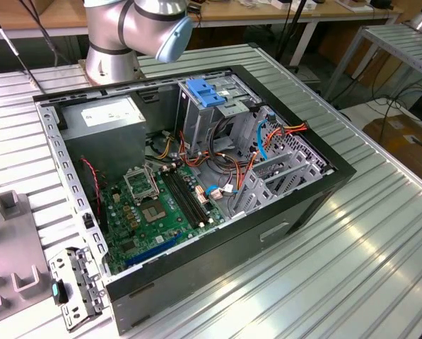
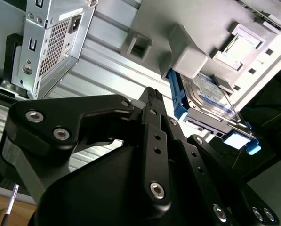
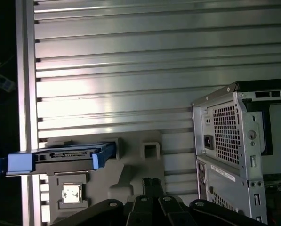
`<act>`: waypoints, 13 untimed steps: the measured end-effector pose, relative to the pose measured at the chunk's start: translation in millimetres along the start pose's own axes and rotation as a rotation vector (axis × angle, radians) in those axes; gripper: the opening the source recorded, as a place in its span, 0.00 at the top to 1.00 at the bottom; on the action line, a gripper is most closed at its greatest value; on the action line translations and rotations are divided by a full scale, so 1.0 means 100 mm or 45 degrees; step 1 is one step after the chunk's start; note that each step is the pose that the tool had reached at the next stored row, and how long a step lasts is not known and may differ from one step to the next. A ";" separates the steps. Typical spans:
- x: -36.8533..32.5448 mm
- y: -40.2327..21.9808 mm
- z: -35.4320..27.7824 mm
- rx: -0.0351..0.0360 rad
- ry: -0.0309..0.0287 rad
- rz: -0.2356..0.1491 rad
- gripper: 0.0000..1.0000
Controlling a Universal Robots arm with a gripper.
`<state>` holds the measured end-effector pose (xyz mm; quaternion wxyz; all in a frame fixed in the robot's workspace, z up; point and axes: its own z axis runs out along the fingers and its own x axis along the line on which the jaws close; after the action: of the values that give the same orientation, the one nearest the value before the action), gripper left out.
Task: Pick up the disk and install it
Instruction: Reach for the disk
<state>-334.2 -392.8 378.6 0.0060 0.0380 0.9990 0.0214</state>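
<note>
**Approach to the stored drive.** The disk (image 2: 211, 96), a flat rectangular dark metal hard drive with a white, blue-banded label and blue plastic side rails, appears to stand on edge in a grey moulded plastic fixture (image 2: 192, 56). The fixture sits near the border of the ribbed aluminium counter (image 1: 352, 268). The disk's connector edge is turned toward the black linked hand (image 2: 153, 94), which hangs apart from the disk, clenched on nothing.

Near the fixture lies the open black tower computer case (image 1: 218, 176). Its grey metal drive cage (image 1: 193, 131) carries a blue plastic latch (image 1: 207, 93) and is ringed by loose red, orange and blue cables (image 1: 295, 129).

Likely hazards:
- A clenched hand brought down would strike the connector edge rather than straddle it.
- A grip on the springy rails alone could let the drive twist or slip.
- A sideways nudge could tip the drive off the counter's border.
- At the cage, the cables could snag a rail or block seating.
</note>
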 end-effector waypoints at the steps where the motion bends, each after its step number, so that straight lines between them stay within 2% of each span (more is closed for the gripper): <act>1: 0.020 -0.001 0.000 0.0000 0.0000 0.000 0.89; 13: 0.214 -0.016 -0.003 0.0000 0.0000 0.000 0.89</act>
<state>-355.6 -392.8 378.6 0.0060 0.0380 0.9990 0.0214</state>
